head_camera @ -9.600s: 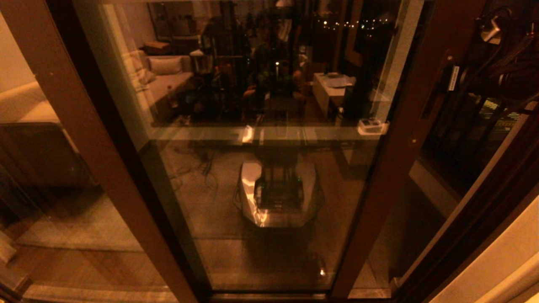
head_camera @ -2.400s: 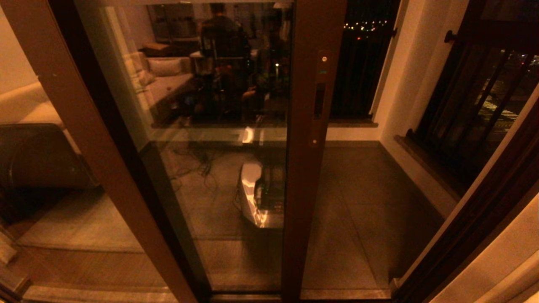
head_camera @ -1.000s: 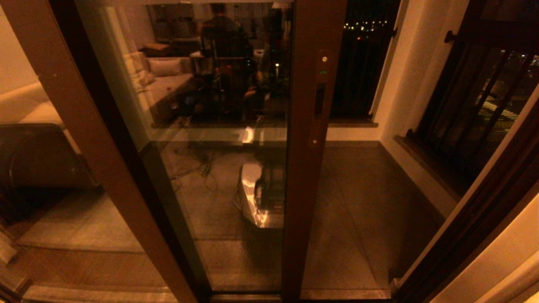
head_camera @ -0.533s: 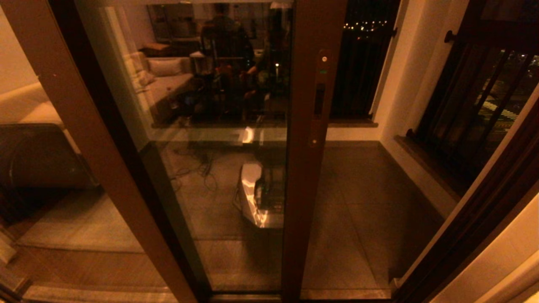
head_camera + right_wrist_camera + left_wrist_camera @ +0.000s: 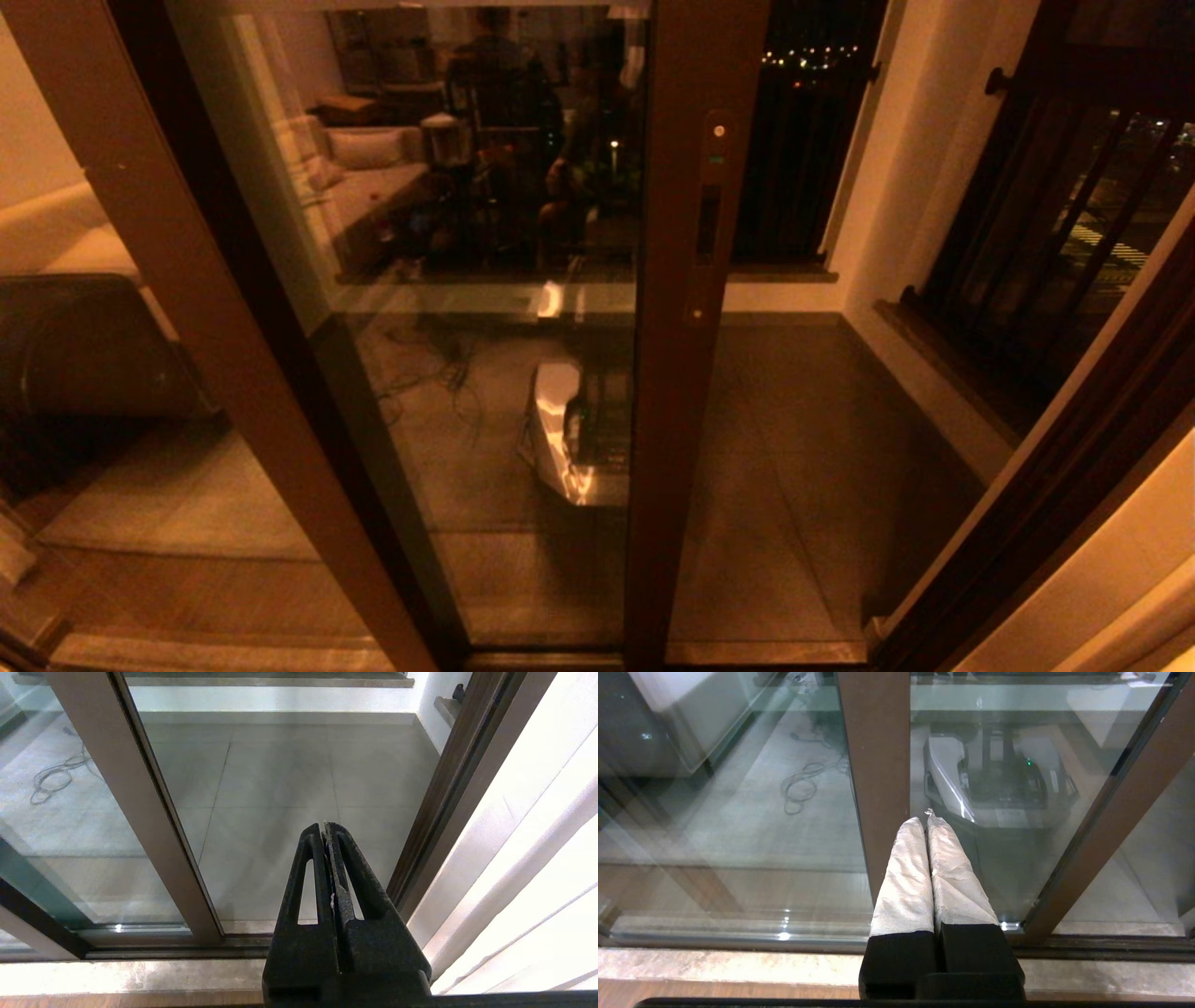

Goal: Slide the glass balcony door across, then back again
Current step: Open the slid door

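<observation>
**Desk:** Item one, the glass balcony door [image 5: 485, 327]. Where is it sitting?

**Me:** I'm seeing it standing partway across the opening. Its handle-side upright is running down the middle of the head view, with the slim handle plate [image 5: 709, 219] on that edge. To the right of it the doorway is lying open onto the balcony floor [image 5: 803, 448].

**Desk:** Handling?

**Me:** I'm judging it heavy and rigid, a tall pane in a dark brown frame, riding in the floor track [image 5: 177, 945]. The glass is looking slick and breakable, so I'm ruling it out as a contact point. I'm planning to press on the frame upright, at or near the handle plate, and push level along the track.

**Desk:** Pincers?

**Me:** The left gripper [image 5: 927, 820] is resting low before the glass, its padded fingers pressed together, gripping nothing. The right gripper [image 5: 325, 828] is hanging before the open gap, jaws also meeting, empty. Neither is touching the door.

**Desk:** Room?

**Me:** I'm listing a stone sill [image 5: 714, 966] under the track, tiled balcony floor beyond, a black-barred railing [image 5: 1055, 224] at right, and a pale curtain [image 5: 523, 858] beside the right arm. A sofa and the robot's own base are reflecting in the pane.
</observation>
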Motion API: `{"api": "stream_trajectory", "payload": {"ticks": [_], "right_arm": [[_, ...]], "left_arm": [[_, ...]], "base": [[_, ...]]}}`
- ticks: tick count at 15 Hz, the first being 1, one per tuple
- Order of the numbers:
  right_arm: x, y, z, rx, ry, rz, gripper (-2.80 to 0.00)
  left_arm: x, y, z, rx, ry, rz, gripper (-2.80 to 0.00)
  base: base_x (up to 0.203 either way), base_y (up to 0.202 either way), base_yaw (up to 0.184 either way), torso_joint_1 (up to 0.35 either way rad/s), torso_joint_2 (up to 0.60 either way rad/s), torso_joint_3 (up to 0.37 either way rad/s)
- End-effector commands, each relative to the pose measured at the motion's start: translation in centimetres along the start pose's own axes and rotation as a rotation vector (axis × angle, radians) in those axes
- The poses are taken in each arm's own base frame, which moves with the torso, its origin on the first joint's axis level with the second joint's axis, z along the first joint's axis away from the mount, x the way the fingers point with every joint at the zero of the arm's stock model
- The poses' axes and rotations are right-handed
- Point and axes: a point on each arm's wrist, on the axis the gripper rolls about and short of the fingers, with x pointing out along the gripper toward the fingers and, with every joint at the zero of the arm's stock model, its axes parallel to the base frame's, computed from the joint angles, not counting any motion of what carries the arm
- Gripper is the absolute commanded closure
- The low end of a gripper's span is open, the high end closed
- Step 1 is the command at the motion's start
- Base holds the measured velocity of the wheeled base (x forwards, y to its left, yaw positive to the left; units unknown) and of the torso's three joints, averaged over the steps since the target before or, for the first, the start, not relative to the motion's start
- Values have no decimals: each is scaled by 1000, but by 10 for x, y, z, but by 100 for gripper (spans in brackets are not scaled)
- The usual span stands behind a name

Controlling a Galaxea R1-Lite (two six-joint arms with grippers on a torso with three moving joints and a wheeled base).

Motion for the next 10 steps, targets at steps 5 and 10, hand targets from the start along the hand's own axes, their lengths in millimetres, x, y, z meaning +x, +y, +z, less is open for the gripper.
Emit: {"api": "stream_trajectory", "payload": {"ticks": [5,10], "right_arm": [[0,0,0,-1,3,0,0],[0,0,0,-1,3,0,0]], "left_arm": [[0,-2,1,210,-8,-66,0],[-14,2,44,206,-113,52,0]], "base": [[0,0,0,0,0,0],[0,0,0,0,0,0]]}}
